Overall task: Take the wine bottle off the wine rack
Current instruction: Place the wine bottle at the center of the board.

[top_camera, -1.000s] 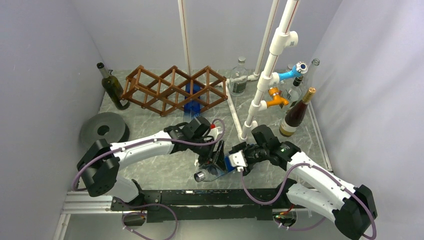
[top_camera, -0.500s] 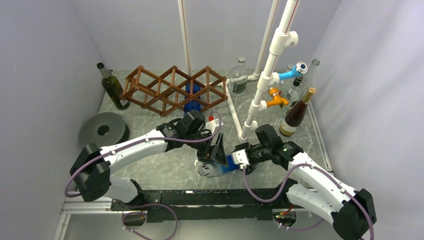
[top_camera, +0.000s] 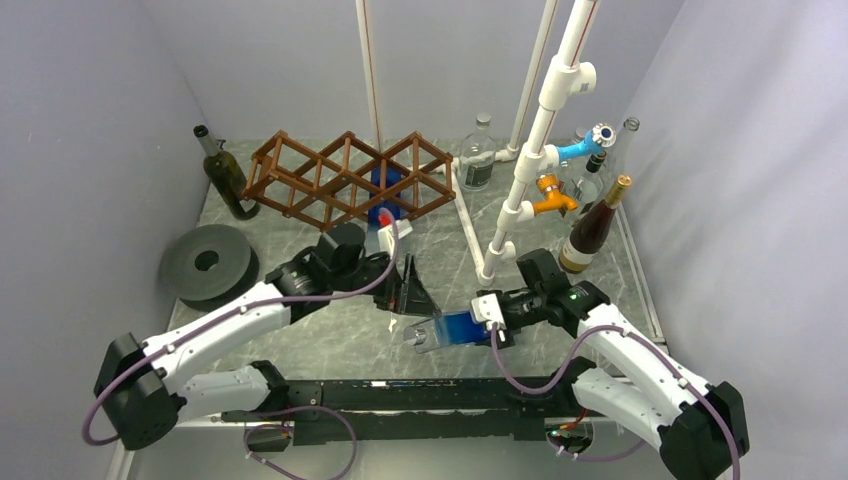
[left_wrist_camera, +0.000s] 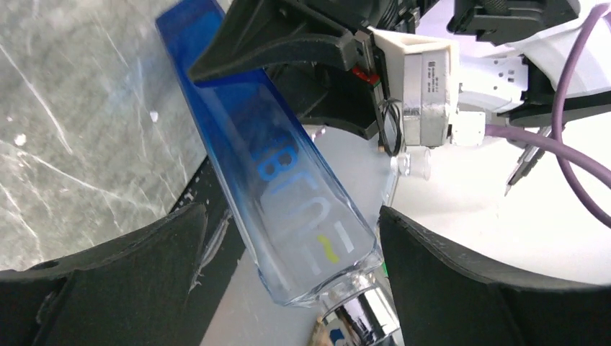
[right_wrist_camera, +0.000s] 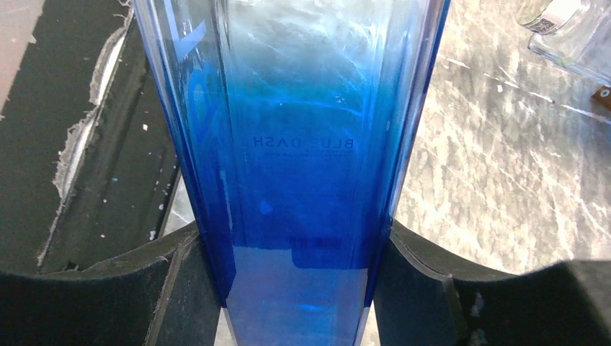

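Note:
The blue-to-clear glass wine bottle [top_camera: 448, 329] lies nearly level over the table's near edge, off the brown wooden wine rack [top_camera: 345, 180] at the back. My right gripper [top_camera: 488, 318] is shut on its blue end; both fingers press its sides in the right wrist view [right_wrist_camera: 295, 252]. My left gripper [top_camera: 412, 293] is open above the bottle. In the left wrist view [left_wrist_camera: 288, 241] the fingers stand wide apart on either side of the bottle's clear end [left_wrist_camera: 302, 216] without touching it. A blue thing [top_camera: 384, 186] shows in one rack cell.
A green bottle [top_camera: 226, 176] stands at the rack's left and a grey disc [top_camera: 207, 262] lies in front of it. A white pipe stand [top_camera: 530, 160] with taps, a clear bottle [top_camera: 478, 155] and a dark gold-capped bottle [top_camera: 590, 228] stand at the right.
My left gripper has let go of the bottle and moved up. The right gripper keeps the bottle, which now lies flatter and a little further right.

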`<state>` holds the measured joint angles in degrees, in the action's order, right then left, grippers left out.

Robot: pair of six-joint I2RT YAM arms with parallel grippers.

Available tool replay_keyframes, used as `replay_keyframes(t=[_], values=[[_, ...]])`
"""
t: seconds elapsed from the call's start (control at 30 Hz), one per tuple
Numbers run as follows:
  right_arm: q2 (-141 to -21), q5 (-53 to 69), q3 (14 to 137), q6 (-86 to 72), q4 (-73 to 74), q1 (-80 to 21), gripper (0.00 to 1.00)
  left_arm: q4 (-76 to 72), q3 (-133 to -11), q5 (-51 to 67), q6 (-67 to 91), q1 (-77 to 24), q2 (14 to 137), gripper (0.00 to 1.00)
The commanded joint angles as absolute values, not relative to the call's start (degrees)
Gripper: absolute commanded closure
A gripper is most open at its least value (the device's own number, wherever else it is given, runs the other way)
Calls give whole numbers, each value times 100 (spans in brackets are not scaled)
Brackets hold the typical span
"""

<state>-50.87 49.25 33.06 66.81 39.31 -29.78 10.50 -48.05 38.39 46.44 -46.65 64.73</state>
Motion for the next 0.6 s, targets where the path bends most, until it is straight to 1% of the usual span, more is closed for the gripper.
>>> replay_keyframes(t=[0.0,0.1,0.2,0.5,0.57], values=[[-5012,5853,3551,6571,3593,-2864,100,57,-4344,3340,4828,-4583,5898,5],[-5068,5942,3576,6512,3602,-2799,100,-421,-4034,2936,4834,-4564,5504,4],[-5082,6022,3582,6440,3595,-2716,100,-789,-3739,2428,4667,-4553,4942,1],[-5119,6231,3629,6209,3577,-2492,100,-1812,-2812,934,3775,-4553,2784,0],[-5135,6305,3662,6138,3581,-2426,100,-2288,-2409,961,3495,-4553,2345,0]])
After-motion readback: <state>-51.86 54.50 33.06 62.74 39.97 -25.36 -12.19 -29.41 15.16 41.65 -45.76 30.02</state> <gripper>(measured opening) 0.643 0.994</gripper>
